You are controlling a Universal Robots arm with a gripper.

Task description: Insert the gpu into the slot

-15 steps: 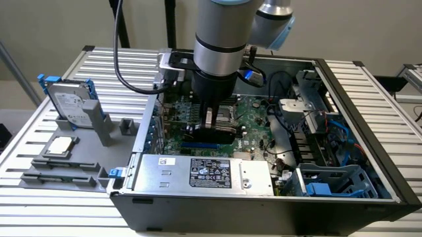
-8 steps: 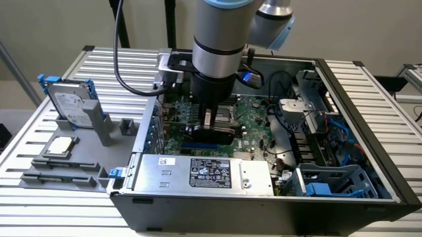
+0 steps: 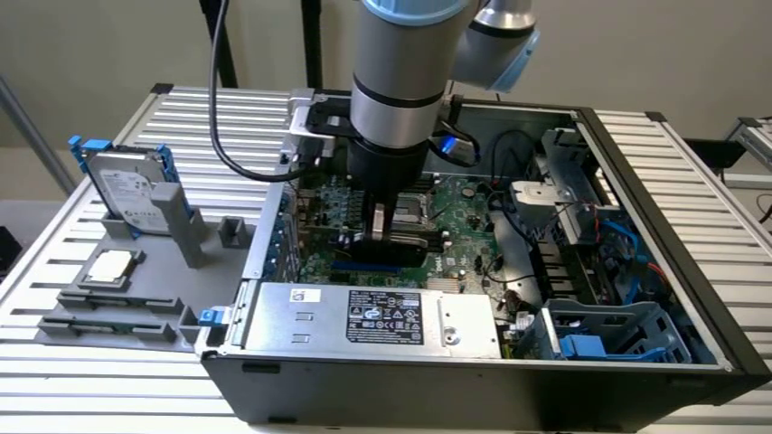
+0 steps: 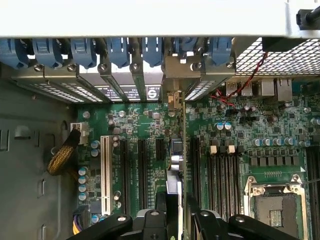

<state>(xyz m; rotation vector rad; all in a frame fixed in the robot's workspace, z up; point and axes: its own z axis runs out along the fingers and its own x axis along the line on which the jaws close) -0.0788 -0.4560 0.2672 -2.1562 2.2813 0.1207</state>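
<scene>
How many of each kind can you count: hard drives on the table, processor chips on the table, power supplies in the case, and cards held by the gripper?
Hard drive: 1
Processor chip: 1
Power supply: 1
gpu, held in the gripper: 1
Total: 4

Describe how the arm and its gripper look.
The arm is a thick silver-grey cylinder ringed by a black band, with pale blue joint caps. Under it sits a black wrist section. A black cable loops alongside. The gripper has black jointed fingers with silver screws.
</scene>
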